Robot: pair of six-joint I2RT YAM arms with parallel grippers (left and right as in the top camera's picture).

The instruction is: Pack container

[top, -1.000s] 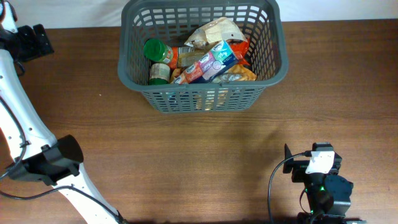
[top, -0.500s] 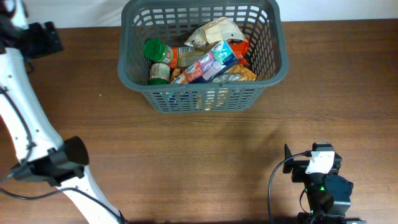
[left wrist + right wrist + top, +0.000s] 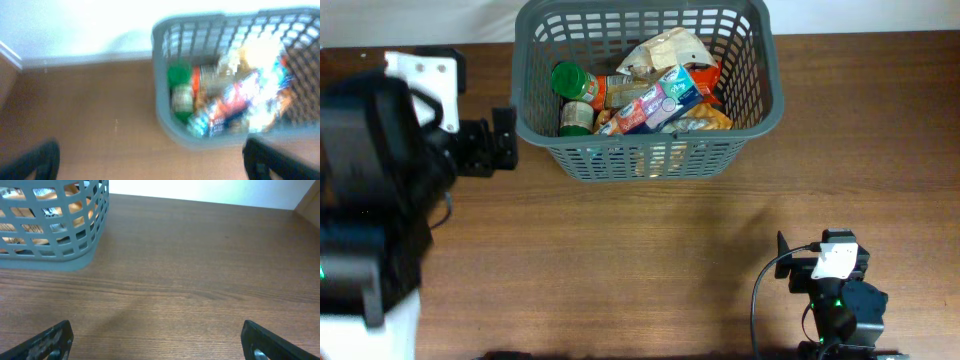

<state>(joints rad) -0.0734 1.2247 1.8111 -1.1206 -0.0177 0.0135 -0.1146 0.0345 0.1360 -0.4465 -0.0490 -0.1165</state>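
Container [image 3: 642,166] holds groceries [image 3: 658,102]; print illegible.

right gripper [image 3: 162,342] fingers spread wide, tips at both bottom corners, above wooden table [image 3: 200,270]. container [image 3: 50,262] sits upper left, well apart; orange packaging visible through its lattice.

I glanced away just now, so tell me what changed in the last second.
The left gripper swung from the far-left corner of the table toward the container, and is now open and empty beside its left wall. Nothing was gripped or released. The container, its groceries and the open right gripper stayed put.
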